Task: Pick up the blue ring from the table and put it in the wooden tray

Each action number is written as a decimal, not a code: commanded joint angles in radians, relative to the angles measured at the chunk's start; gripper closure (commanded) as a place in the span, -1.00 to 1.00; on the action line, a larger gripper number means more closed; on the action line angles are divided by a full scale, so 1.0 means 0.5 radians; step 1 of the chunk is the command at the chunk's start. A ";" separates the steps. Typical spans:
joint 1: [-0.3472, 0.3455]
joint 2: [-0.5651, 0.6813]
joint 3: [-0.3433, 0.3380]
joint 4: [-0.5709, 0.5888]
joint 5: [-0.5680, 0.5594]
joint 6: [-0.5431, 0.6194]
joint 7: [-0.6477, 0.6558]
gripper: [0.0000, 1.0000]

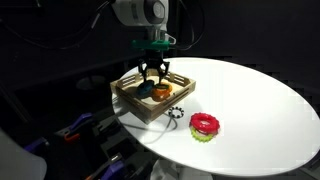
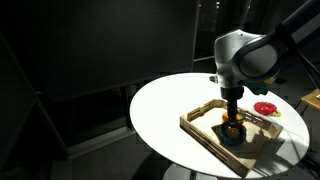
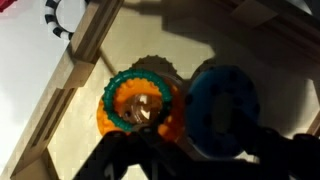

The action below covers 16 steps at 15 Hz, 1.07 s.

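Observation:
The blue ring sits tilted inside the wooden tray, right beside an orange ring with a teal inner rim. In an exterior view the blue ring shows under my gripper, which hovers just above the tray. In the wrist view my gripper's dark fingers stand wider apart than the ring, open. The tray and gripper also show in an exterior view, on the round white table.
A red ring with green underside lies on the table past the tray; it also shows in an exterior view. A small black-and-white ring lies just outside the tray corner and in the wrist view.

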 commanded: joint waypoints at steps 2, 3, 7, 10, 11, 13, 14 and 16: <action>-0.021 -0.031 0.004 -0.004 0.007 0.005 -0.031 -1.00; -0.035 -0.038 0.009 0.006 0.030 -0.013 -0.047 -1.00; -0.085 -0.074 0.010 0.052 0.104 -0.069 -0.079 -1.00; -0.126 -0.108 0.003 0.087 0.173 -0.112 -0.084 -1.00; -0.136 -0.120 -0.002 0.101 0.192 -0.130 -0.080 -1.00; -0.161 -0.154 -0.013 0.123 0.228 -0.178 -0.076 -1.00; -0.167 -0.170 -0.024 0.132 0.224 -0.189 -0.064 -1.00; -0.175 -0.203 -0.052 0.150 0.198 -0.206 -0.038 -1.00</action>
